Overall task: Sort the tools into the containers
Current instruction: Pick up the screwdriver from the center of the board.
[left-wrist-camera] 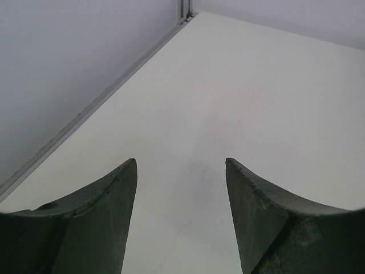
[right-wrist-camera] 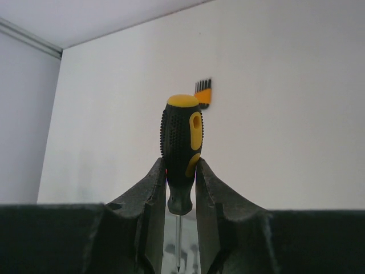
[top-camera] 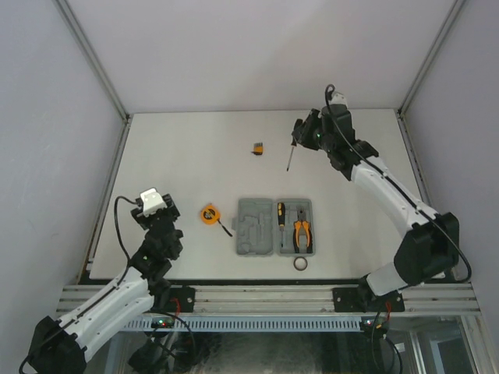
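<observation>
My right gripper [top-camera: 299, 134] [right-wrist-camera: 181, 171] is shut on the black-and-orange handle of a screwdriver [top-camera: 291, 153] [right-wrist-camera: 182, 137] at the far right of the table; its shaft points back toward the near side. The open grey tool case [top-camera: 257, 227] lies near the front middle and holds a second screwdriver [top-camera: 281, 214] and the orange-handled pliers [top-camera: 302, 231]. The round orange tape measure [top-camera: 208, 214] lies left of the case. The small black ring [top-camera: 301, 264] lies in front of the case. The tiny orange-black block [top-camera: 258, 147] [right-wrist-camera: 203, 92] lies far middle. My left gripper [top-camera: 146, 210] [left-wrist-camera: 181, 171] is open and empty over bare table at the left.
White table [top-camera: 195, 164] with grey walls and a metal frame rail [top-camera: 109, 187] along the left edge. The table's front edge runs just below the ring.
</observation>
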Tool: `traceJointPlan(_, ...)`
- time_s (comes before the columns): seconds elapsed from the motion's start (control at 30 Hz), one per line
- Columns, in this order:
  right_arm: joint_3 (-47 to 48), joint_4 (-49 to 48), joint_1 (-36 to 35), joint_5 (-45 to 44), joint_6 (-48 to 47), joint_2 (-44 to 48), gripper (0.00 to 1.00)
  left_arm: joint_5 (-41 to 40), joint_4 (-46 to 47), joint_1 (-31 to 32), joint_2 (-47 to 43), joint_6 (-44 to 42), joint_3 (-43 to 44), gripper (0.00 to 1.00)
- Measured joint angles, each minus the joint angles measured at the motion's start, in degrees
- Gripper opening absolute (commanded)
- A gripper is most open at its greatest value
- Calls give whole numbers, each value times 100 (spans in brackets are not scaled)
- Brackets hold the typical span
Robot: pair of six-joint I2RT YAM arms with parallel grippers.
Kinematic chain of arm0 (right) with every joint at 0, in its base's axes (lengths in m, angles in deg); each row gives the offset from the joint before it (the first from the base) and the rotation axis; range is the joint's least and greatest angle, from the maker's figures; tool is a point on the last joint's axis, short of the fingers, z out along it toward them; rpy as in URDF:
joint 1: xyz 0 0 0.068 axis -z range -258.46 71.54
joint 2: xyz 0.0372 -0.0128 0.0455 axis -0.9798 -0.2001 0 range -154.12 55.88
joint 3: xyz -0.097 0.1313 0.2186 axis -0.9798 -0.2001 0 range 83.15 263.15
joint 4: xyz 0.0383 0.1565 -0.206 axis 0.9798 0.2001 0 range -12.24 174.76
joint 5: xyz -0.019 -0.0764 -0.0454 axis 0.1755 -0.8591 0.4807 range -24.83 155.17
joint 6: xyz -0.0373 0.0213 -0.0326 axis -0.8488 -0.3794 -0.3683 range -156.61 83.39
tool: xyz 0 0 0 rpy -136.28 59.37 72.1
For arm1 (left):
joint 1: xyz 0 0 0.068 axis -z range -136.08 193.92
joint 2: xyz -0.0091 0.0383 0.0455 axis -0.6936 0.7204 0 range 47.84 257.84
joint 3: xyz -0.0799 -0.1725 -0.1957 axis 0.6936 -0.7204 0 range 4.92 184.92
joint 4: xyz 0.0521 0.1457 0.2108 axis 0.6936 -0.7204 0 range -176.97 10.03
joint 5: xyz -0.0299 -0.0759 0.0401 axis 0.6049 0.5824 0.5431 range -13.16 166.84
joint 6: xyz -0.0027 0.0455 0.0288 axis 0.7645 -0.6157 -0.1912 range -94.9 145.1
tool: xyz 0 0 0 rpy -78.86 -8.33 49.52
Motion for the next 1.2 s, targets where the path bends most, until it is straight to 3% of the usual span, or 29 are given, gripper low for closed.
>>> traceJointPlan(0.3, -1333, 811, -103, -162, -411, 1725, 3, 142, 2022, -708, 752, -813, -621, 70)
traceJointPlan(0.43, -1506, 1346, -120, -236, -675, 2190, 3, 562, 2260, -1191, 841, -782, -748, 70)
traceJointPlan(0.7, -2037, 2048, -192, -190, -905, 2586, 3, 872, 588, -1506, 1158, -31, 350, 77)
traceJointPlan(0.83, -2271, 2218, -247, -149, -949, 2660, 3, 787, -44, -1508, 595, 273, 243, 99)
traceJointPlan(1.0, -2293, 2269, -273, -37, -1008, 2721, 3, 778, -901, -1506, -796, 463, 214, 100)
traceJointPlan(1.2, -2382, 2277, -387, 44, -1038, 2894, 2, 621, -1670, -1248, -1115, 457, 214, 100)
